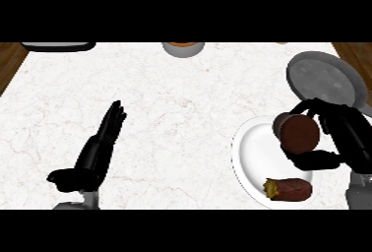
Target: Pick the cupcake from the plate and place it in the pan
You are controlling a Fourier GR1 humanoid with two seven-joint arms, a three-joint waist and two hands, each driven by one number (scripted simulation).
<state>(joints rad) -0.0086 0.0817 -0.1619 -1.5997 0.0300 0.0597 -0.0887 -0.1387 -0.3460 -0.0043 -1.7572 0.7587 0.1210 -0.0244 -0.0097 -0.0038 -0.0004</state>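
Note:
A brown cupcake (298,133) lies tilted on its side over the white plate's (256,147) right part. My right hand (341,135) has its fingers above the cupcake and its thumb below it, curled round it. The grey pan (323,78) stands just beyond the plate at the far right. My left hand (102,142) is open at the lower left, fingers straight and pointing away, holding nothing.
A brown sweet potato (288,189) lies on the plate's near part. A small bowl with orange contents (183,48) sits at the counter's far edge. A dark object (58,46) shows at the far left corner. Wooden floor borders both sides.

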